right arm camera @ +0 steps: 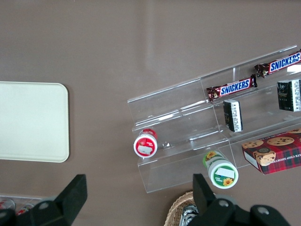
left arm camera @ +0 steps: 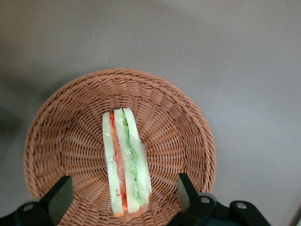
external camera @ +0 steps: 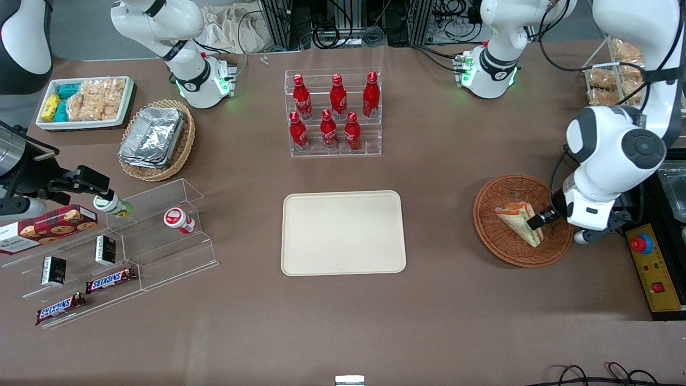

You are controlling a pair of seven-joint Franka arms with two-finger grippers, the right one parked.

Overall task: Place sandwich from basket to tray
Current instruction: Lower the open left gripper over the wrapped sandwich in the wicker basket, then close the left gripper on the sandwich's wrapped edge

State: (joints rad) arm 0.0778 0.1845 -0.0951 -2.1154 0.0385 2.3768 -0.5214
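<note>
Two fingers (left arm camera: 56,200) spread wide | hand (left arm camera: 120,197) over basket (left arm camera: 56,136), fingers still well above sandwich (left arm camera: 126,162), no contact seen | sandwich lies on edge in basket, wrapped, filling layers showing | basket on counter (external camera: 455,300) toward working arm's end | tray (external camera: 343,233) mid-counter, well apart from basket

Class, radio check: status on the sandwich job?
Gripper open, jaws still above sandwich in basket. Not yet gripped. Tray bare, nothing in the way.
</note>
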